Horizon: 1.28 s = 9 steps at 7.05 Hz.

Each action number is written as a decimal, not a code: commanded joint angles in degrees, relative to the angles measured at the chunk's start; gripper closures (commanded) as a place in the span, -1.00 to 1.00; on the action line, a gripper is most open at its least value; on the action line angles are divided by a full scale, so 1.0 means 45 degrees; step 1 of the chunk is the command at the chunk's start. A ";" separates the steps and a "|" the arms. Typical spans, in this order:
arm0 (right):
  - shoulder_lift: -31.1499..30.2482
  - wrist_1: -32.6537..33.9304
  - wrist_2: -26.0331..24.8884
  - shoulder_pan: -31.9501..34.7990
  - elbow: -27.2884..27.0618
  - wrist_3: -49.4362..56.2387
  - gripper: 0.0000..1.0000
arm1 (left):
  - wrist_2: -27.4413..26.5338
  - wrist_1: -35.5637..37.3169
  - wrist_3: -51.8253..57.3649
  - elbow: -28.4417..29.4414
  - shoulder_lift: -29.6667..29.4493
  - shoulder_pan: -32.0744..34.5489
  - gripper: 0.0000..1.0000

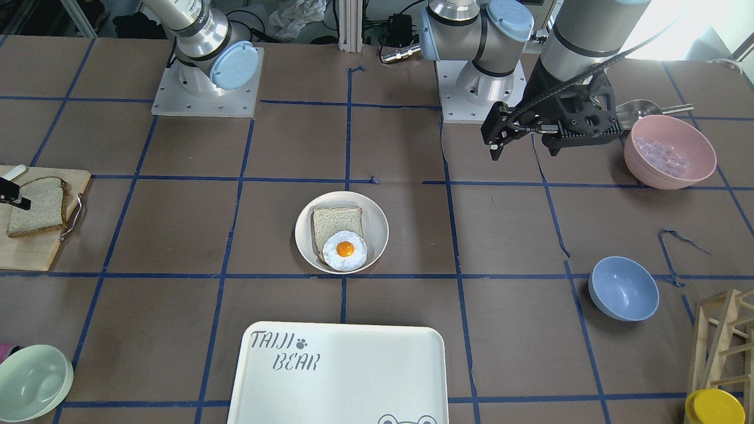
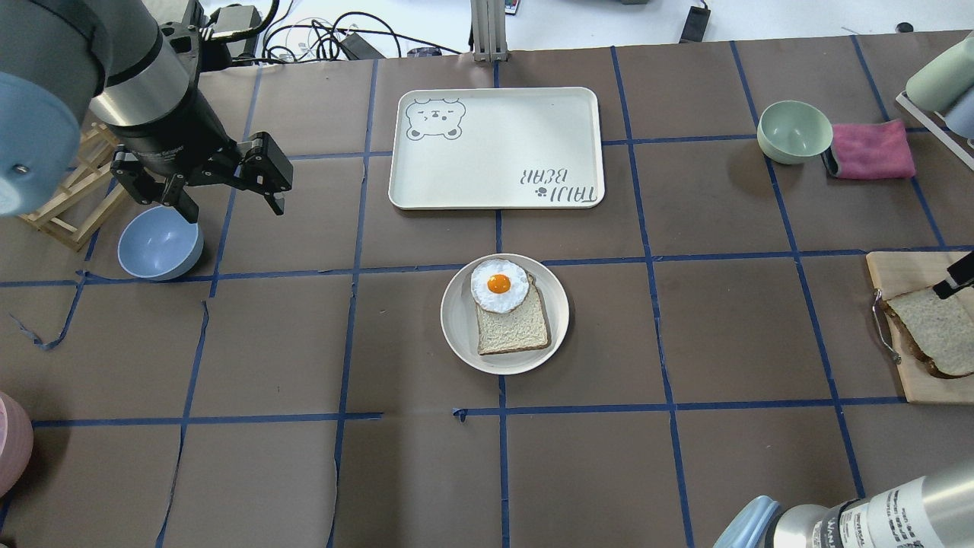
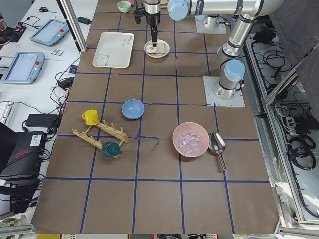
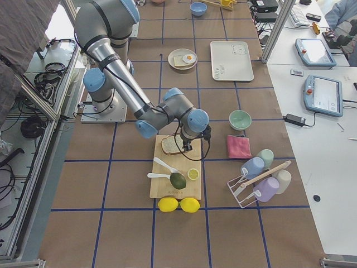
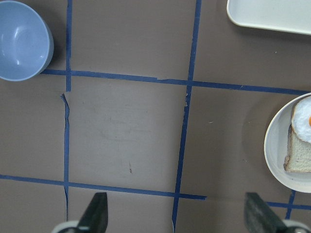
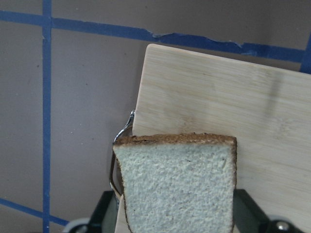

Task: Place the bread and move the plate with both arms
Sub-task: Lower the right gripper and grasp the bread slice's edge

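The bread (image 6: 177,189), a greyish-brown slice with a dark crust, lies on a wooden cutting board (image 6: 218,92) at the table's end; it also shows in the front view (image 1: 36,206) and the overhead view (image 2: 934,337). My right gripper (image 6: 176,199) hovers above it, with its fingers still mostly open. The plate (image 1: 377,227) sits mid-table and holds a paler slice (image 1: 334,224) and a fried egg (image 1: 344,250); it also shows in the overhead view (image 2: 460,320). My left gripper (image 2: 232,207) hangs open and empty above the table, well to the plate's side.
The "TAIJI BEAR" tray (image 2: 494,144) lies beyond the plate. A blue bowl (image 2: 160,243) sits under the left arm and a pink bowl (image 1: 670,151) near its base. A green bowl (image 2: 794,131) and a pink cloth (image 2: 871,150) lie near the board. A wooden rack (image 1: 724,341) stands at a corner.
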<state>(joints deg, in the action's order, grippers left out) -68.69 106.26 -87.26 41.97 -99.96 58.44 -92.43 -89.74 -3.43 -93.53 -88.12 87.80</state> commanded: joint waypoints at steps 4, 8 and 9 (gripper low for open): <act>0.0577 0.0762 -0.0180 -0.0301 0.0005 0.0040 -0.24 | 0.0033 0.0078 0.0020 -0.0016 -0.0027 0.0000 -1.00; 0.0851 0.0723 -0.0141 -0.0751 -0.0014 -0.0116 -0.24 | 0.0287 0.0430 0.0000 0.0005 0.0052 0.0020 -1.00; 0.0871 0.0723 -0.0044 -0.0733 -0.0033 -0.0077 -0.17 | 0.0325 0.0275 0.0020 0.0274 0.0226 0.0058 -1.00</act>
<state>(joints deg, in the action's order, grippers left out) -64.97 109.52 -87.83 38.90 -100.04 58.06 -91.08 -88.00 -3.38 -93.08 -87.81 87.95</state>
